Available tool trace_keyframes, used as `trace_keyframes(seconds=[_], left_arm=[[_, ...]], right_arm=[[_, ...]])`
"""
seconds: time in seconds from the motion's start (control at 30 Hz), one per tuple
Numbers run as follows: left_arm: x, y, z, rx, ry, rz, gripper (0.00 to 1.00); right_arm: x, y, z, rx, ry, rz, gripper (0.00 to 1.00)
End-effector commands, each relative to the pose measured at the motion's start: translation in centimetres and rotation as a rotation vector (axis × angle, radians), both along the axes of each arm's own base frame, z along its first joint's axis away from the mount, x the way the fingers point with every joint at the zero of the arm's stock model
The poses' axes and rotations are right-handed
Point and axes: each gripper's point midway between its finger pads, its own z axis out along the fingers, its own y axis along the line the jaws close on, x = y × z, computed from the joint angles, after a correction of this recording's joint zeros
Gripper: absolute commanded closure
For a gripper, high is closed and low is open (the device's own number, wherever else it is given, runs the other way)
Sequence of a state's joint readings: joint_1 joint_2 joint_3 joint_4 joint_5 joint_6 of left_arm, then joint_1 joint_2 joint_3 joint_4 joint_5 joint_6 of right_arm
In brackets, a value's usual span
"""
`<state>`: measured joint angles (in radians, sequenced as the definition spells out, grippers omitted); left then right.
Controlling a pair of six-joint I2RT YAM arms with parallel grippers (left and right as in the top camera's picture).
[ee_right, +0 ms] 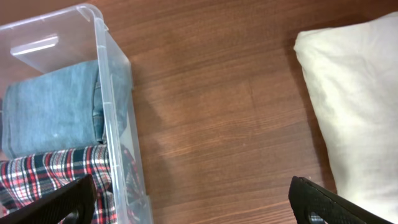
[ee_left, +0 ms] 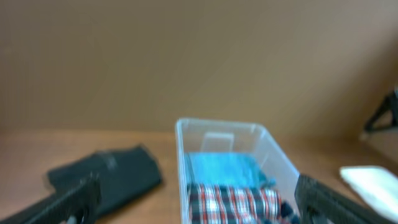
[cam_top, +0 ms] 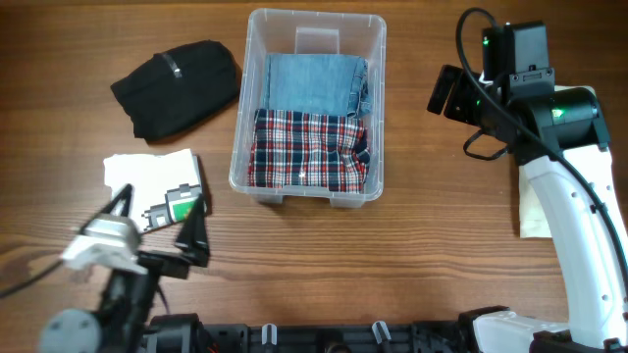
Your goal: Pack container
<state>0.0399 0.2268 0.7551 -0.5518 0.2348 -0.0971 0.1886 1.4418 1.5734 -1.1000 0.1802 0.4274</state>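
Note:
The clear plastic container [cam_top: 242,118] stands at the table's middle back. In it lie folded blue jeans [cam_top: 312,83] in the far half and a folded red plaid shirt [cam_top: 309,149] in the near half. My left gripper [cam_top: 157,221] is open and empty at the front left, raised above a white folded garment [cam_top: 147,175]. Its view is blurred and shows the container [ee_left: 180,143] ahead between the fingers [ee_left: 196,208]. My right gripper [cam_top: 446,93] is open and empty, right of the container. Its fingers [ee_right: 193,205] hang over bare wood beside the container wall [ee_right: 118,68].
A black folded garment [cam_top: 177,88] lies left of the container. A cream folded garment [cam_top: 535,211] lies at the right, partly under the right arm, and fills the right side of the right wrist view [ee_right: 354,106].

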Motion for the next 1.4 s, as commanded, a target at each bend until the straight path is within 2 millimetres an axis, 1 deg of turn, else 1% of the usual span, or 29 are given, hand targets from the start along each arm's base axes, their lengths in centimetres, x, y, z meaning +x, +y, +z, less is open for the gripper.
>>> trace_keyframes(seconds=[0.0, 0.1, 0.13, 0.17, 0.27, 0.3, 0.37, 0.47, 0.57, 0.63, 0.67, 0.7, 0.73, 0.8, 0.9, 0.93, 0.97, 1.03, 1.07, 1.13, 1.23, 1.37], left_arm=[[1.8, 1.6, 4.4, -0.008, 0.127, 0.092, 0.00], [4.1, 2.4, 6.4, 0.001, 0.291, 0.132, 0.00], [5.3, 2.8, 7.0, 0.008, 0.385, 0.153, 0.00], [6.9, 3.2, 7.4, 0.018, 0.498, 0.172, 0.00], [9.8, 3.3, 7.7, 0.023, 0.587, 0.172, 0.00], [10.8, 3.3, 7.5, 0.023, 0.610, 0.171, 0.00], [12.8, 3.3, 5.6, 0.026, 0.682, 0.168, 0.00], [14.9, 3.9, 2.7, 0.037, 0.782, 0.188, 0.00], [17.0, 4.8, 0.9, -0.021, 0.834, 0.241, 0.00], [18.0, 6.4, -0.8, -0.100, 0.884, 0.335, 0.00], [18.7, 7.7, -2.4, -0.159, 0.931, 0.415, 0.00], [19.1, 8.4, -3.4, -0.196, 0.960, 0.455, 0.00], [19.7, 9.5, -4.9, -0.231, 0.998, 0.498, 0.00], [20.3, 10.7, -6.7, -0.264, 1.042, 0.540, 0.00], [21.6, 12.9, -10.3, -0.283, 1.122, 0.589, 0.00], [22.0, 13.5, -11.2, -0.288, 1.138, 0.599, 0.00], [22.5, 14.4, -12.6, -0.297, 1.162, 0.616, 0.00], [23.4, 14.9, -14.0, -0.320, 1.179, 0.596, 0.00], [24.2, 14.9, -14.9, -0.334, 1.185, 0.547, 0.00], [24.9, 15.5, -15.8, -0.353, 1.186, 0.530, 0.00], [25.7, 16.4, -17.4, -0.313, 1.196, 0.509, 0.00], [26.9, 16.6, -20.1, -0.274, 1.224, 0.468, 0.00]], right_arm=[[0.1, -0.1, -0.2, -0.008, 0.006, 0.004, 0.00], [0.1, -0.1, -0.2, -0.008, 0.006, 0.004, 0.01], [0.1, -0.1, -0.2, -0.008, 0.006, 0.004, 0.00], [0.1, -0.1, -0.2, -0.008, 0.006, 0.004, 0.00], [0.1, 0.0, -0.2, -0.008, 0.006, 0.005, 0.00], [0.1, -0.1, -0.2, -0.008, 0.006, 0.004, 0.00], [0.1, -0.1, -0.2, -0.008, 0.006, 0.004, 0.00], [0.1, -0.1, -0.2, -0.008, 0.006, 0.004, 0.00], [0.1, -0.1, -0.2, -0.008, 0.006, 0.004, 0.00], [0.1, -0.1, -0.2, -0.008, 0.006, 0.004, 0.00], [0.1, -0.1, -0.2, -0.008, 0.006, 0.004, 0.00], [0.1, -0.1, -0.2, -0.008, 0.006, 0.004, 0.00], [0.1, -0.1, -0.2, -0.008, 0.006, 0.004, 0.00], [0.1, -0.1, -0.2, -0.008, 0.006, 0.005, 0.00], [0.1, -0.1, -0.2, -0.008, 0.006, 0.004, 0.00], [0.1, -0.1, -0.2, -0.008, 0.006, 0.004, 0.00], [0.1, -0.1, -0.2, -0.008, 0.006, 0.005, 0.00], [0.1, -0.1, -0.2, -0.008, 0.006, 0.004, 0.00], [0.1, -0.1, -0.2, -0.008, 0.006, 0.004, 0.00], [0.1, -0.1, -0.2, -0.008, 0.006, 0.004, 0.00], [0.1, -0.1, -0.2, -0.008, 0.006, 0.005, 0.00], [0.1, -0.1, -0.2, -0.008, 0.006, 0.004, 0.00]])
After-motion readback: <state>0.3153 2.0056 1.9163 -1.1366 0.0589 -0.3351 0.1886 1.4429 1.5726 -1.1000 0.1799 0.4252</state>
